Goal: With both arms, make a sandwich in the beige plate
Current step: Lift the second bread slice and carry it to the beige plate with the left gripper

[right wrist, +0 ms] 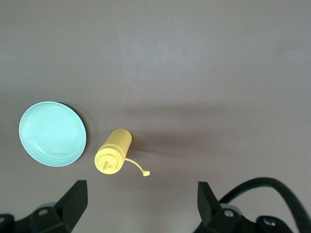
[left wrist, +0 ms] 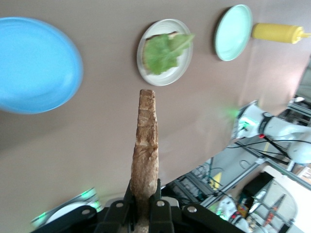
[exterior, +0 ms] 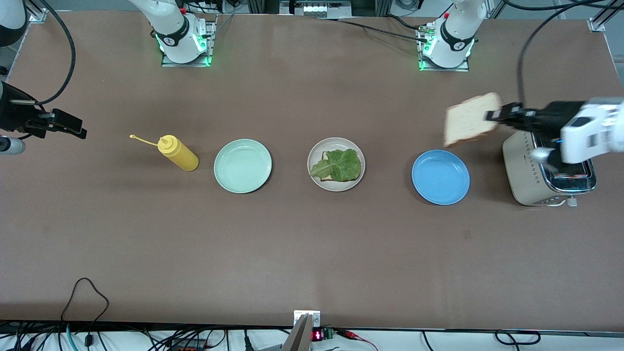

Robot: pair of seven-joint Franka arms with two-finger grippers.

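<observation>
The beige plate (exterior: 336,164) sits mid-table with a bread slice (exterior: 339,176) and a ruffled green lettuce leaf (exterior: 337,164) on top; it also shows in the left wrist view (left wrist: 165,52). My left gripper (exterior: 493,116) is shut on a second bread slice (exterior: 471,120), held up in the air between the toaster and the blue plate; in the left wrist view the slice (left wrist: 146,145) shows edge-on between the fingers. My right gripper (exterior: 73,129) is open and empty, waiting at the right arm's end of the table.
A blue plate (exterior: 440,176) lies beside the beige plate toward the left arm's end, then a beige toaster (exterior: 546,170). A mint-green plate (exterior: 243,165) and a yellow squeeze bottle (exterior: 178,152) lie toward the right arm's end.
</observation>
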